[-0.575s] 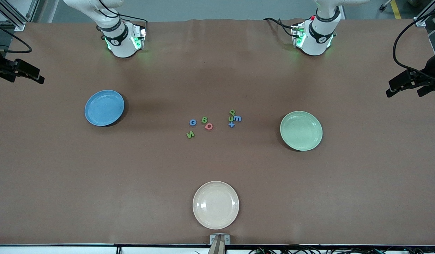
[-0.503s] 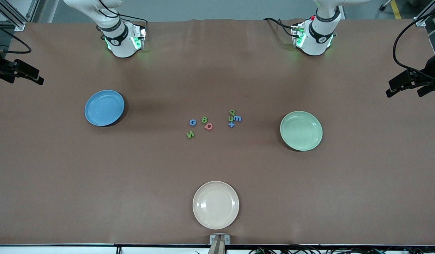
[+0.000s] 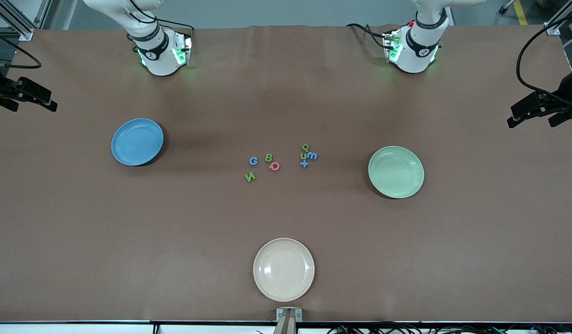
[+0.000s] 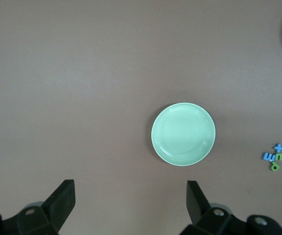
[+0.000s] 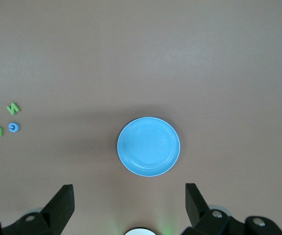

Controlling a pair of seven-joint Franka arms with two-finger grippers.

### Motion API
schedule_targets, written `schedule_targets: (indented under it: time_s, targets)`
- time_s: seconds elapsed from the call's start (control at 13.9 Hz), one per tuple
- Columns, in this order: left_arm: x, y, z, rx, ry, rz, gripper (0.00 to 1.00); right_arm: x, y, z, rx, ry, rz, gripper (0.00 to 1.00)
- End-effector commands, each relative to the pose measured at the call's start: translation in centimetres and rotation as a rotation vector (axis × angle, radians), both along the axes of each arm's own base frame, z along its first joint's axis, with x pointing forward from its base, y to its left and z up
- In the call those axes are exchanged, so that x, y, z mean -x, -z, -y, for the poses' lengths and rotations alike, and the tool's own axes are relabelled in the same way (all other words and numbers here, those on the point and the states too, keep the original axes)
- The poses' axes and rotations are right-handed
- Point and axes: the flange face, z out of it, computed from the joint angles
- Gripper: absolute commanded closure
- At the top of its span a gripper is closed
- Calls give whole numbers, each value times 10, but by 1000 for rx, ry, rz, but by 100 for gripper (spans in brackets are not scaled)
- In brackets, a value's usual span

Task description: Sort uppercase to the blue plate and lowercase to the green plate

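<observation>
Near the table's middle lie the uppercase letters: blue G, green B, pink-red Q and green N. Beside them, toward the left arm's end, the lowercase letters are bunched: green p, green u, blue m and a blue cross. The blue plate and green plate hold nothing. My left gripper hangs open and empty high over the table near the green plate. My right gripper hangs open and empty high near the blue plate. Both grippers show in the front view.
A cream-white plate sits near the table's front edge, nearer to the front camera than the letters. My black grippers hang at both table ends. The arm bases stand along the table's back edge.
</observation>
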Motion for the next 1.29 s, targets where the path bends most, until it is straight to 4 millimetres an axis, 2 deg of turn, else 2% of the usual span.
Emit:
schedule_targets:
  time_s: [0.0,0.14,0.22,0.43,0.58,0.65,0.72,0.86,1.08,1.22]
  targets:
    - [4,2,18,0,32,-42,0,12,-2,0,-12,-18,14,0]
    - [9,17,54,24,31,-125,0,12,-1,0,-13,-18,11,0]
    - [9,24,78,33,12,-144,0,13,-1,1,-13,-17,12,0]
    - [4,61,159,16,-15,-204,0,13,0,2,-13,-17,9,0]
    - [5,93,218,8,-66,-226,0,13,0,2,-13,-15,9,0]
    - [6,107,241,9,-93,-223,0,13,0,4,-14,-11,10,0]
    - [9,123,267,14,-116,-220,0,14,0,5,-15,-8,8,0]
    - [26,164,334,-3,-152,-217,0,14,0,6,-15,-6,8,0]
    - [37,227,403,-21,-181,-162,0,13,1,6,-15,-6,3,0]
    - [34,272,427,-12,-178,-132,0,14,1,6,-15,-6,2,0]
